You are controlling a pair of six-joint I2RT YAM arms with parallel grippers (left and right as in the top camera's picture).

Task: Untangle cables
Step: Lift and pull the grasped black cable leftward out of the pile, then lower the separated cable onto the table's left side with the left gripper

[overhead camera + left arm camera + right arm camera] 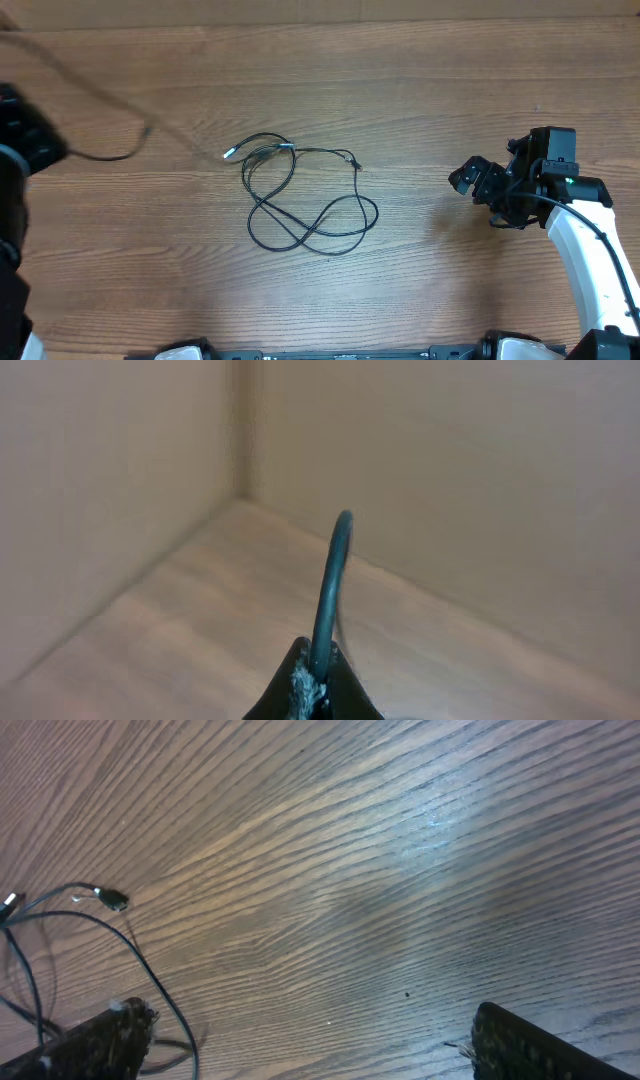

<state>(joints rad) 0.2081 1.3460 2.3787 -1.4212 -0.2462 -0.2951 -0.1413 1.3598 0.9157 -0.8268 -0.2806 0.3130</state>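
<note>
Seen from above, the brown wooden table with fine grain [450, 80] fills most of the picture. The thin black cables [268, 152] lie flat near its middle in loose, crossing loops. One silver-tipped end [228, 153] points to the lower left. The right gripper [478, 185], black on a white arm, hovers well apart from them on the right side. At the left edge the left arm [22, 135] is only a dark, blurred shape, cut off by the frame. A blurred thin dark cord [140, 135] curves beside it and runs toward the upper left corner. I cannot tell where it ends.

In the left wrist view, the left gripper [313, 695] is pressed together on a dark round cord [330, 590], which rises from the fingertips and bends over at its top. Only the tips show, at the bottom edge. Behind them a pale wooden surface [200, 620] meets plain beige walls [480, 480] in a corner, all out of focus. I cannot tell whether this is the same cord as the blurred one seen from above.

In the right wrist view, the wood grain is close, with a soft glare. The two black fingers [525, 1045] stand spread wide at the bottom corners, with nothing between them. The cables enter at the left, partly cut off, and a small plug end [113, 900] is visible. One strand passes just beside the left finger. I cannot tell whether it touches.
</note>
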